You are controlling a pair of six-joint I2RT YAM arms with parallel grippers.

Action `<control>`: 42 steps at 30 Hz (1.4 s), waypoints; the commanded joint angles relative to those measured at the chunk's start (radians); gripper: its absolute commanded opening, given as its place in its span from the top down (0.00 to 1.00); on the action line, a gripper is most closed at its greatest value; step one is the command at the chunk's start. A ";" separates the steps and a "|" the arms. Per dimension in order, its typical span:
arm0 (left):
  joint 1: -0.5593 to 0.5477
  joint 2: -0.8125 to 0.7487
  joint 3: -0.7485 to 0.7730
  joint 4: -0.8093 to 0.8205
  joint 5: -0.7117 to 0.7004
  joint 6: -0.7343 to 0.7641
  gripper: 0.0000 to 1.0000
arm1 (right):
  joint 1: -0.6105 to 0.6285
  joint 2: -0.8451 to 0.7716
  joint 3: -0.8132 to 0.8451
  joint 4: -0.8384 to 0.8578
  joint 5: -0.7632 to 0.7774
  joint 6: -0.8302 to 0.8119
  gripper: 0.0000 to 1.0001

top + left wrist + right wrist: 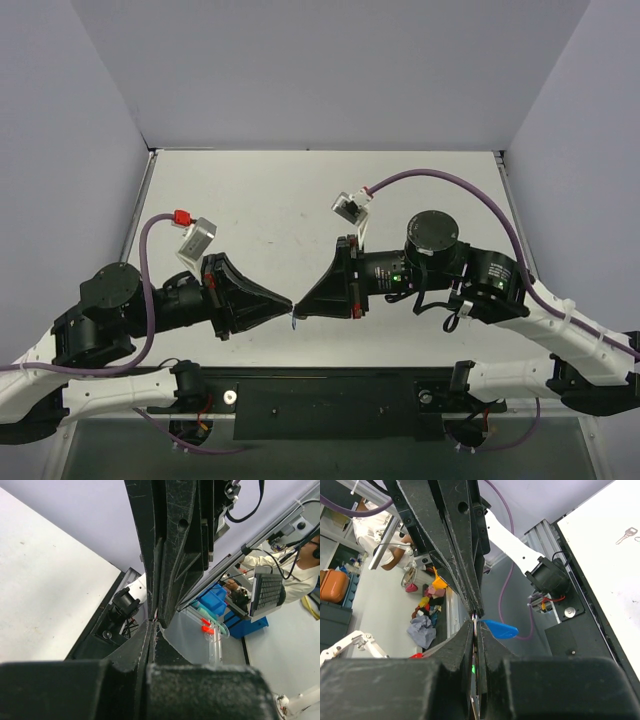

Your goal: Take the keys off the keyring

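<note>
Two pincers tip-to-tip at keyring

The top camera sits high behind the arm bases, looking down on the whole table from well back. Each wrist camera peers along its own jaws from very close, facing the opposite arm and, I think, the room past the table's near edge. All three share the spot where left gripper and right gripper meet tip to tip.
</note>
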 commanded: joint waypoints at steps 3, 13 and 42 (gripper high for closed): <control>-0.001 0.033 0.069 -0.054 0.101 0.075 1.00 | 0.006 0.042 0.061 -0.039 -0.014 -0.031 1.00; 0.001 0.110 0.152 -0.153 0.187 0.172 1.00 | 0.009 0.062 0.065 -0.069 -0.042 -0.057 1.00; 0.004 0.271 0.358 -0.319 0.259 0.330 1.00 | 0.017 0.104 0.085 -0.083 -0.100 -0.091 1.00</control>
